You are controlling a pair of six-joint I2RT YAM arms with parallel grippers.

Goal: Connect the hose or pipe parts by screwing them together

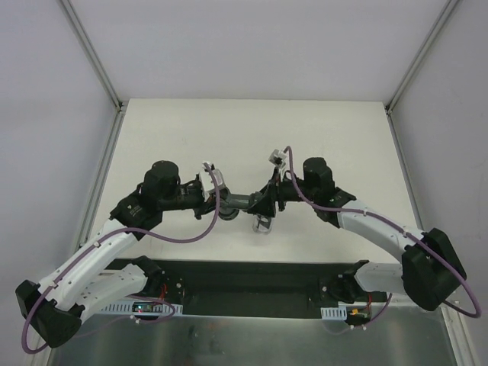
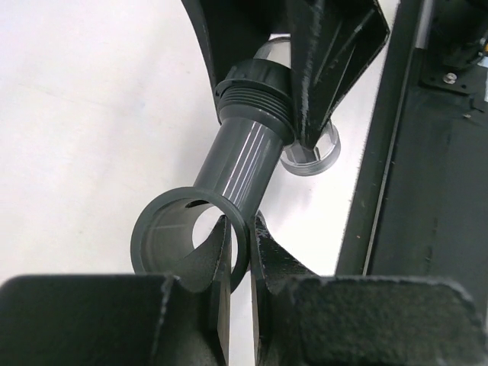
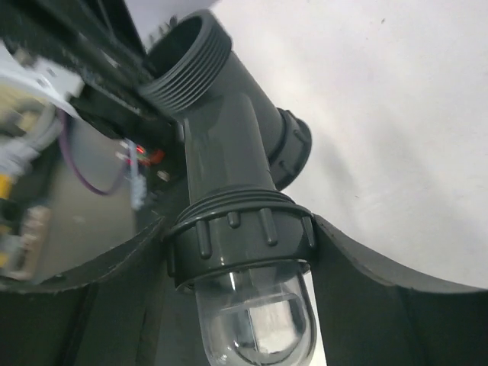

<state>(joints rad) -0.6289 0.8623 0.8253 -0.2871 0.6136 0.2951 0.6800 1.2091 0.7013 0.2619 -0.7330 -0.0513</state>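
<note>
— What does the overhead view give?
— 2 arms meet over the white table [image 1: 191, 137]. The left gripper [image 1: 223, 204] and right gripper [image 1: 264, 203] carry the dark grey plastic branched pipe fitting [image 1: 240, 203] between them. A translucent clear short cylindrical connector [image 1: 263, 226] sticks out of the fitting's end at the right gripper, on its near side.
— Left wrist?
— Its fingers [image 2: 221, 263] are clenched on the rim of the fitting's flared socket [image 2: 164, 229], 1 inside, 1 outside.
— Right wrist?
— 2 fingers [image 3: 366, 290] press the ribbed dark grey collar [image 3: 236, 236] at the fitting's end, grasping it. A clear domed plastic piece [image 3: 255, 313] protrudes from it.
</note>
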